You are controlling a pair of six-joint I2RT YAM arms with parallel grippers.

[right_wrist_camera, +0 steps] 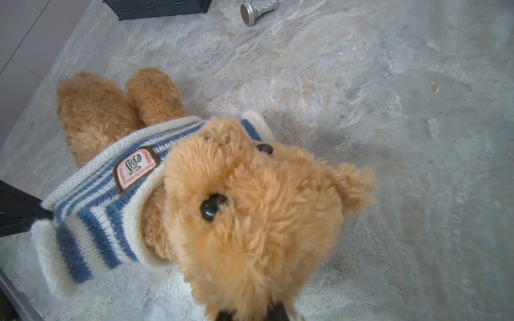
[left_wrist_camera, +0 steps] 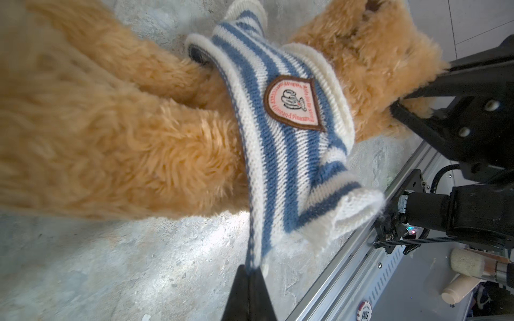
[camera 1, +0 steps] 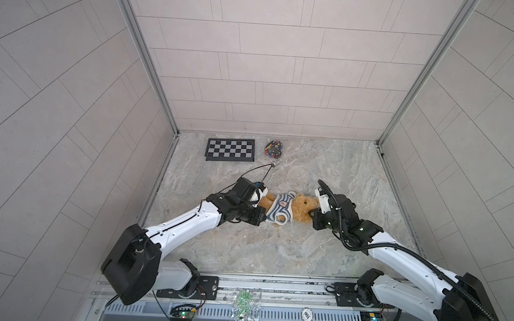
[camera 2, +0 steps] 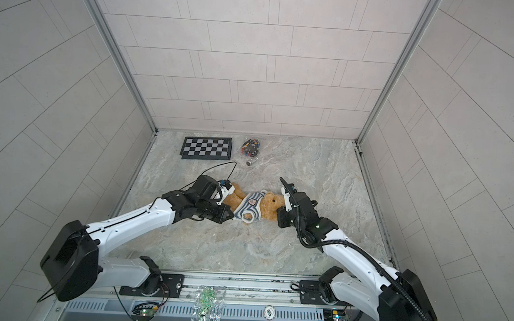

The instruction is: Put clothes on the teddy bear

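I have the teddy bear [camera 1: 303,209] stretched between my two arms near the middle of the marbled grey desk [camera 1: 274,254]. It lies on its back in both top views, head toward my right arm and legs toward my left.

My left gripper [left_wrist_camera: 248,273] is clenched on the hem of the striped shirt [left_wrist_camera: 278,155], and the knit runs taut from my fingertips up to the bear's chest. My right gripper [right_wrist_camera: 250,312] is clamped on the bear's head, with tufts of fur bunched between the fingers. The left wrist view shows one black finger [left_wrist_camera: 411,114] pressed into the fur beside the ear.

The bear [right_wrist_camera: 250,211] is fluffy and golden-brown, with long shaggy pile. It has two glossy dark eyes, a rounded ear sticking out at the side and thick stubby legs [right_wrist_camera: 111,111] lying close together.

The shirt [right_wrist_camera: 91,222] covers its torso from neck to belly, with blue and cream stripes and ribbed cream edging at the collar and hem. A shield-shaped patch [right_wrist_camera: 135,169] with a brown border and red lettering sits on the chest. One cream-cuffed sleeve [left_wrist_camera: 356,211] flops loose on the near side, and I cannot tell whether an arm is inside it.

A chessboard [camera 1: 230,150] lies well apart, at the far edge of the desk.
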